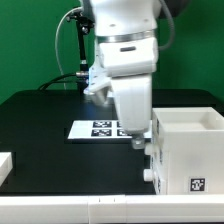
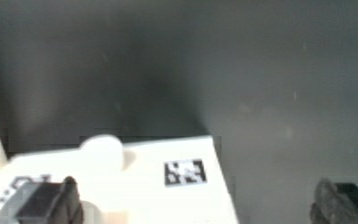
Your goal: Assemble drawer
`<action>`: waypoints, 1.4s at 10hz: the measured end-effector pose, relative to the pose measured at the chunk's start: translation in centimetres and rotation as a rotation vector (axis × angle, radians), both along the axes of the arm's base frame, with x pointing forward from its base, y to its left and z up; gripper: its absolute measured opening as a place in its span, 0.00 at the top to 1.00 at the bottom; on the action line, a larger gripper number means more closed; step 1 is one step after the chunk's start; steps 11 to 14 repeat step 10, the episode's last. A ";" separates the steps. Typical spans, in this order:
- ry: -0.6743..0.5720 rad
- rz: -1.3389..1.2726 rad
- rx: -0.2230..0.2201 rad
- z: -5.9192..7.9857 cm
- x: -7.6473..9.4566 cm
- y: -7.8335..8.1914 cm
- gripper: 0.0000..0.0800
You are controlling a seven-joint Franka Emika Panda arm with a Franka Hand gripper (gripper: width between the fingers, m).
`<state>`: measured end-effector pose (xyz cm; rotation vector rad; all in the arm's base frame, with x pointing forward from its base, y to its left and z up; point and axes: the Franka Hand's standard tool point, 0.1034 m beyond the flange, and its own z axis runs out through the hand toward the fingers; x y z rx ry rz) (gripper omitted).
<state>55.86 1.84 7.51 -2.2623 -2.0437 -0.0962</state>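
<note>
Black counter (image 1: 40, 115), green wall behind. I see the drawer housing (image 1: 190, 150) at the exterior view's right, open top, tag on its front face. Tool (image 1: 140, 138) hangs just beside its left edge, in front of the marker board (image 1: 95, 128). Wrist view: fingers (image 2: 51, 203) spread wide, nothing between them; a knobbed tray (image 2: 131, 170) with a tag lies below. Another white part (image 1: 5, 165) sits at the far left edge.

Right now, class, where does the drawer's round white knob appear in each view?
Exterior view: the knob is a small bump on the drawer, on its side facing the exterior view's left, just by the gripper.
Wrist view: the knob sits on the white panel beside a square tag.
Shared landmark: the black table.
</note>
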 end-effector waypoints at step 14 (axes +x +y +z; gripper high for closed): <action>-0.026 -0.043 -0.009 -0.2 -0.6 -3.5 0.19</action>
